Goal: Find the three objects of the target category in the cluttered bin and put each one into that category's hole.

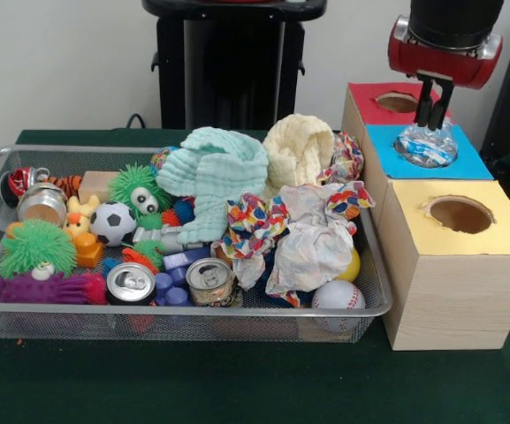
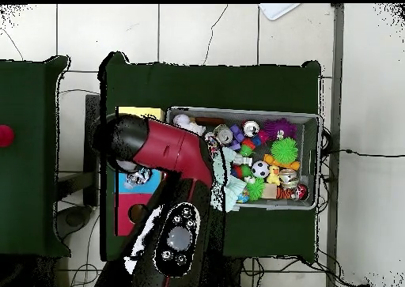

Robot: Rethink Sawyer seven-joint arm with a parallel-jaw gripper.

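The gripper (image 1: 430, 122), fingers clamped on a bottle (image 1: 426, 146), is hovering over the blue hole (image 1: 424, 157); released off-centre, the bottle risks catching the rim.

pale wall (image 1: 60, 62) — tiled floor (image 2: 237, 31), perhaps white

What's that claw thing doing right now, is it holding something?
Gripper: closed on a crushed plastic bottle, holding it over the hole in the blue-topped box.
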